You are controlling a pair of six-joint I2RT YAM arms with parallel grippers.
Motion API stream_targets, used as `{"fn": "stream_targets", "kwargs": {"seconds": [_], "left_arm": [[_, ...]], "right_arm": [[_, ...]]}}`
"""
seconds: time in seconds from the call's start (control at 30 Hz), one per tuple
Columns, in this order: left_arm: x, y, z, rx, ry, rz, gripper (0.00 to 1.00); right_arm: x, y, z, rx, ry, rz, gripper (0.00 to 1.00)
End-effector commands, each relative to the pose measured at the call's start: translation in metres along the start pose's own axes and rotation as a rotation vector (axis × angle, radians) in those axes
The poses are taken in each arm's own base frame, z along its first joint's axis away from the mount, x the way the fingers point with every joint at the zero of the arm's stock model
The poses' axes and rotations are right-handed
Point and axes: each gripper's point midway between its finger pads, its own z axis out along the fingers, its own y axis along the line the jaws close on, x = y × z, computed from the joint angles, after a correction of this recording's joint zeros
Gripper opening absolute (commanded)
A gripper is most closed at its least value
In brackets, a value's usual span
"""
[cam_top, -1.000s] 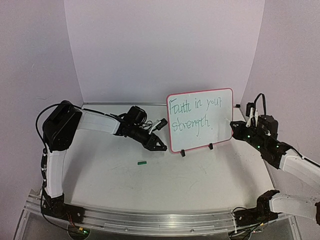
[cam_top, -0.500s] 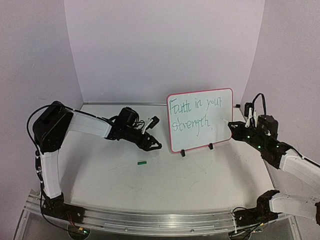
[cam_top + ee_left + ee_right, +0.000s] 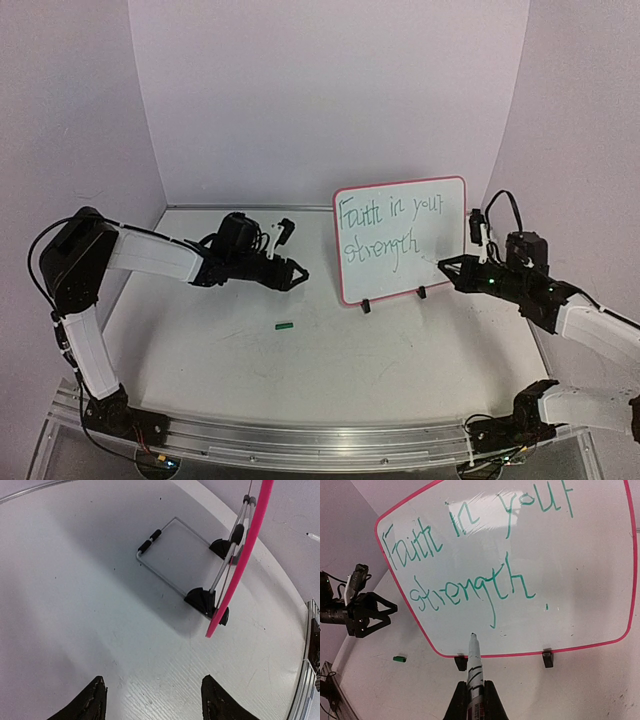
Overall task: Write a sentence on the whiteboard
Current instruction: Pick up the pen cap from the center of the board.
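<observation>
Overhead view first: the left gripper (image 3: 298, 273) has backed away from the left edge of the whiteboard (image 3: 400, 184), where it sat a second ago, and now hangs well apart from it with its claw spread and empty. The board stands upright on the table (image 3: 330, 370), toward the back right, unsupported by either arm. The right gripper (image 3: 447, 266) has edged in toward the board's lower right corner. The sentence (image 3: 385, 230) fills two green lines, and a small green cap (image 3: 285, 325) lies on the table in front.

Left wrist view: both fingertips (image 3: 97, 700) stand wide apart over bare table, nothing between them; the pink rim (image 3: 250, 545) and wire stand (image 3: 165, 565) sit ahead, untouched.

Right wrist view: the claw is clamped on the marker (image 3: 474, 662), whose tip points at the lower rim, just off the white surface. "Faith in your strength" reads whole, with a dot after it.

Judging from this, the writing looks finished, and releasing the board suggests the task is closing out.
</observation>
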Motion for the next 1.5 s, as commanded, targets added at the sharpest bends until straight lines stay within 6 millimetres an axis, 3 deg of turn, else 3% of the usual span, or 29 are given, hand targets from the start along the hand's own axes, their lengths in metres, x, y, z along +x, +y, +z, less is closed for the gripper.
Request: {"fn": "stream_targets", "kwargs": {"seconds": [0.0, 0.17, 0.6, 0.73, 1.03, 1.17, 1.47], "left_arm": [[0.018, -0.015, 0.000, 0.031, 0.037, -0.040, 0.63], [0.049, -0.029, 0.007, 0.081, 0.134, -0.050, 0.62], [0.114, -0.009, -0.015, -0.077, 0.344, 0.019, 0.60], [0.125, -0.006, -0.019, -0.114, 0.382, 0.031, 0.56], [0.142, -0.021, -0.017, -0.137, 0.455, 0.110, 0.45], [0.146, -0.010, -0.022, -0.241, 0.474, 0.140, 0.40], [0.148, -0.008, -0.016, -0.334, 0.500, 0.205, 0.32]], "right_arm": [[0.010, 0.013, 0.003, -0.084, 0.063, 0.041, 0.00], [0.022, 0.011, 0.009, -0.090, 0.104, 0.073, 0.00], [0.027, 0.011, 0.011, -0.096, 0.121, 0.085, 0.00], [0.029, 0.010, 0.010, -0.095, 0.120, 0.090, 0.00], [0.030, 0.009, 0.008, -0.088, 0.113, 0.097, 0.00], [0.034, 0.006, 0.007, -0.077, 0.115, 0.102, 0.00], [0.033, 0.005, 0.006, -0.071, 0.109, 0.100, 0.00]]}}
